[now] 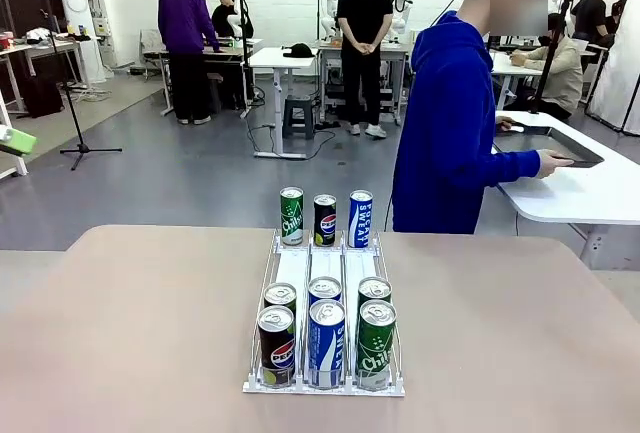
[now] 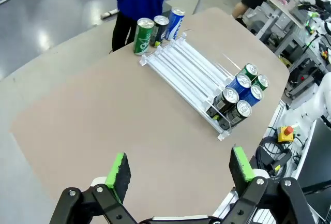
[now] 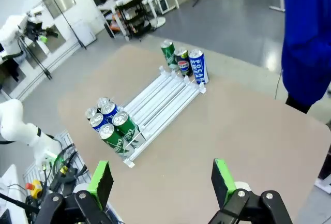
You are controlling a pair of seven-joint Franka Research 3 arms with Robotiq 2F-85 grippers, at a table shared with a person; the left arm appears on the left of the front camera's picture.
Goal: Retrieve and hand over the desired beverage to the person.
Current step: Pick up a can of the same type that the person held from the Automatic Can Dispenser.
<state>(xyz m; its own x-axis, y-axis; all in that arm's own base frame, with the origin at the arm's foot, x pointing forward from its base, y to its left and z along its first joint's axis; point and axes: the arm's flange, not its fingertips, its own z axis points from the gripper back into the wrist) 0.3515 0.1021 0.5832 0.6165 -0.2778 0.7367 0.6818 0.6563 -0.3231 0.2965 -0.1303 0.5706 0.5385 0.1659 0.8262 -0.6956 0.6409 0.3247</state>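
The left tool and right tool each hang with jaws apart above the surface, the rack of cans lying ahead of both and the person in blue standing beyond its far end.

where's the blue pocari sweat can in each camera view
Front view: the blue Pocari Sweat can is just above centre, rightmost of three standing cans beyond the far end of the clear rack.
Left wrist view: top centre, rightmost of the three.
Right wrist view: upper middle, rightmost of the three.
Shared landmark: the clear rack.
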